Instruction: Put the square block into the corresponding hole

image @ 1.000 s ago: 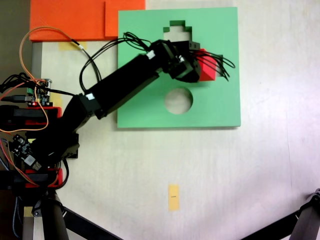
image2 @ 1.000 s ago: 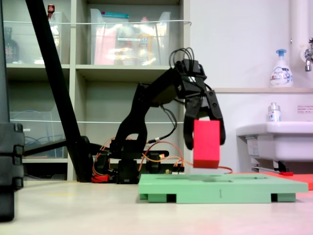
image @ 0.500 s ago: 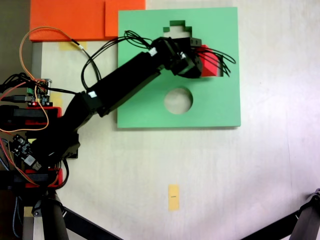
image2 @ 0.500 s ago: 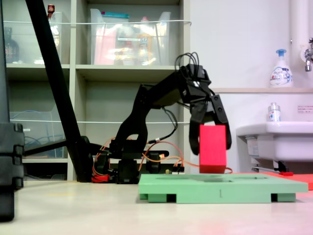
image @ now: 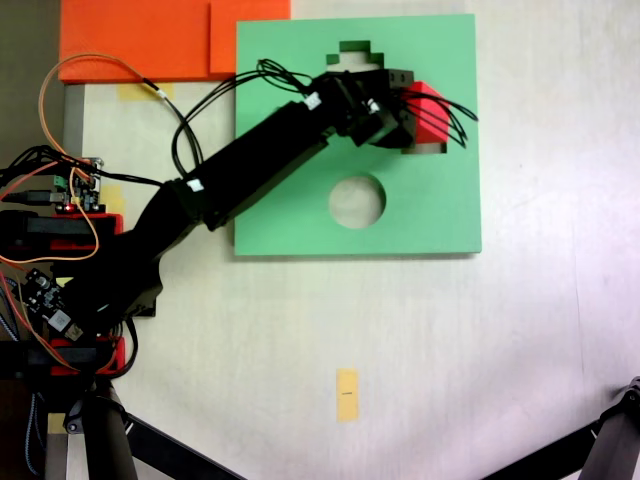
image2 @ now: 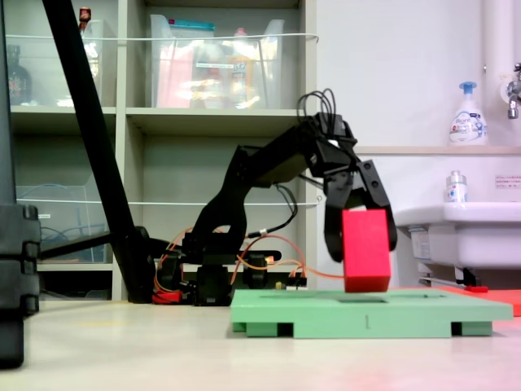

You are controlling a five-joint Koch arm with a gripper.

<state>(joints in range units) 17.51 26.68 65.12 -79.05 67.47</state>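
My gripper (image: 415, 112) is shut on the square block (image: 428, 108), a red block that it holds from above over the upper right part of the green foam board (image: 300, 215). A pale sliver of the corresponding hole (image: 428, 148) shows just below the block; the rest of it is covered. From the side, the gripper (image2: 363, 244) holds the red block (image2: 366, 252) slightly tilted. The block's bottom edge is level with the top of the board (image2: 423, 314), or just above it.
The board also has a cross-shaped cut-out (image: 352, 58) and a round cut-out (image: 357, 200). Orange foam pieces (image: 140, 40) lie at the top left. A yellow tag (image: 347, 394) lies on the table below. The arm's base, circuit boards and wires (image: 60, 200) are on the left.
The gripper has carried the red block to the right along the board and lowered it from slightly above the board to about its top surface.
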